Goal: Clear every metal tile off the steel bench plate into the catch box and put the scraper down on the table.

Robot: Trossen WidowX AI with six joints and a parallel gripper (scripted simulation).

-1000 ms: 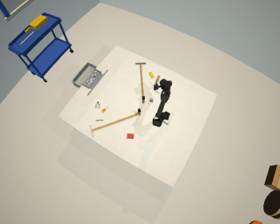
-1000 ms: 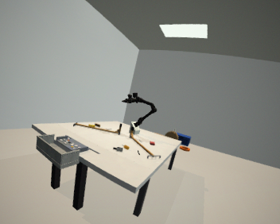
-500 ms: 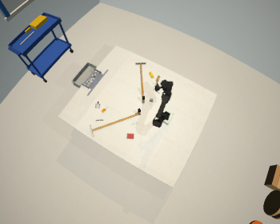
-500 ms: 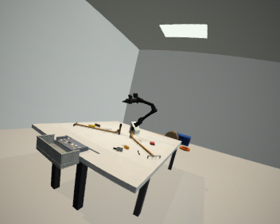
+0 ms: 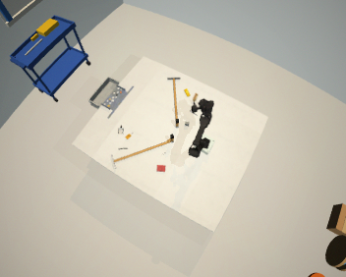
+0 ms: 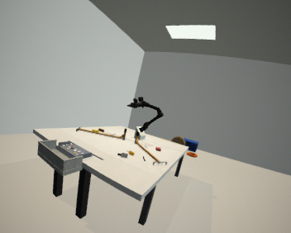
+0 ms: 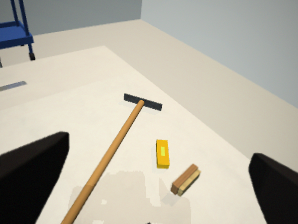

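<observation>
The long scraper with a flat dark blade (image 5: 175,100) (image 6: 102,133) (image 7: 117,142) lies on the table, its wooden handle toward the arm's side. Several small metal tiles (image 5: 115,96) (image 6: 71,146) lie on the steel bench plate (image 5: 122,102) (image 6: 83,152). The grey catch box (image 5: 100,95) (image 6: 50,157) is at the plate's far end, at the table edge; its inside is too small to read. My gripper (image 5: 193,109) (image 6: 128,106) (image 7: 161,151) is open and empty, raised high above the table beside the scraper handle.
A second long tool with a rake-like head (image 5: 143,150) (image 6: 148,153) lies across the table. A yellow block (image 5: 187,92) (image 7: 162,154) and a brown brush-like block (image 5: 195,97) (image 7: 185,179) lie beside the scraper. A red block (image 5: 161,168) (image 6: 158,149) lies near one edge.
</observation>
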